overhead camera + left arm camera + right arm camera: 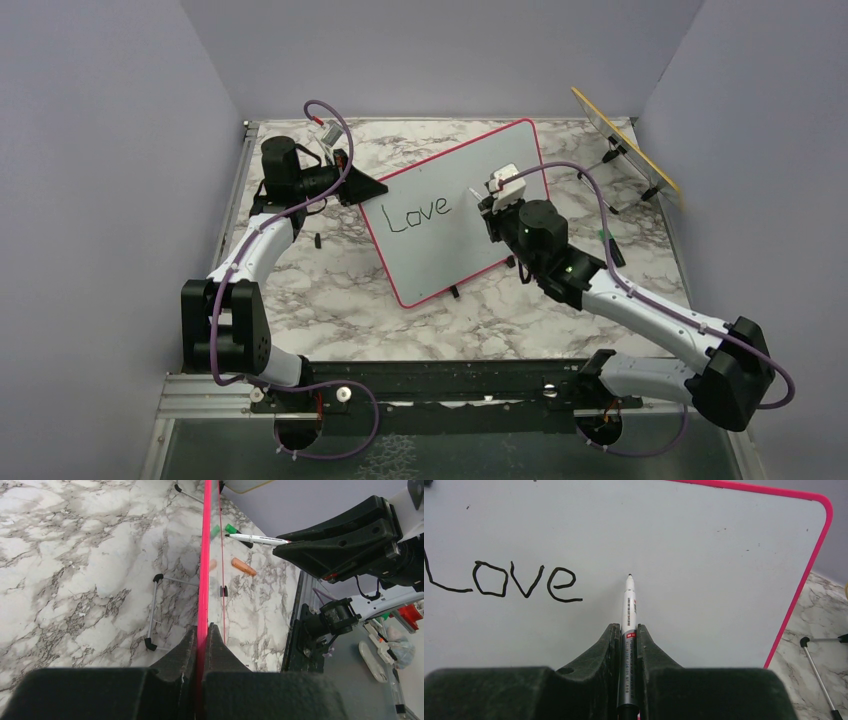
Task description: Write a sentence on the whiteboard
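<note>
Whiteboard [445,255] carries only 1 word of the sentence [504,580], "Love"; rest unwritten. Right gripper [627,626] clamps the marker [629,597]; left gripper [203,626] pinches the frame.

One whiteboard [430,260], pink-framed. One word on it, "Love" [418,213]: four letters. One marker [629,605]. Two robot arms: left arm [250,245], right arm [650,312]. Two purple cables [335,115], one per arm. One yellow-edged panel [625,140]. On the marble surface [330,300], left wrist view: one green cap [230,528], one orange piece [243,566].
</note>
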Controlling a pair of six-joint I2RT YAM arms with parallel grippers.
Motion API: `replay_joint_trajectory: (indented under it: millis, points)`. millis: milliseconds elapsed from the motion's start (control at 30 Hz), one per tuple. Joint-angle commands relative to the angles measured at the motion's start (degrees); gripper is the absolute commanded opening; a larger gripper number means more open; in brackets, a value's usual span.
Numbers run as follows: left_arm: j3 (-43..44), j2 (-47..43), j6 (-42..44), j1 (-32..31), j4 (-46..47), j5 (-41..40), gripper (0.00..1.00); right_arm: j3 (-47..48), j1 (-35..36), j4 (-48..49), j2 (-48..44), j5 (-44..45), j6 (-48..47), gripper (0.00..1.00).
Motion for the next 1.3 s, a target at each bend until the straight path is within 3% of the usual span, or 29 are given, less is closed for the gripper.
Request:
replay_joint_trajectory:
  millis: [0,800,1267]
  points:
    - [-0.8,2.1,5.3,-0.6,-4.9,-1.1,0.00,-0.1,-0.7,2.2,0.6,-1.6,0.3,0.01]
    - [-0.8,2.2,5.4,-0.7,-4.9,-0.8,0.00,0.4,-1.4,3.8,3.2,-2.0,0.6,0.01]
    - [-0.8,2.3,5.4,-0.6,-4.9,-1.0,0.00,0.9,-1.5,-3.5,1.8,-2.8,1.7,0.01]
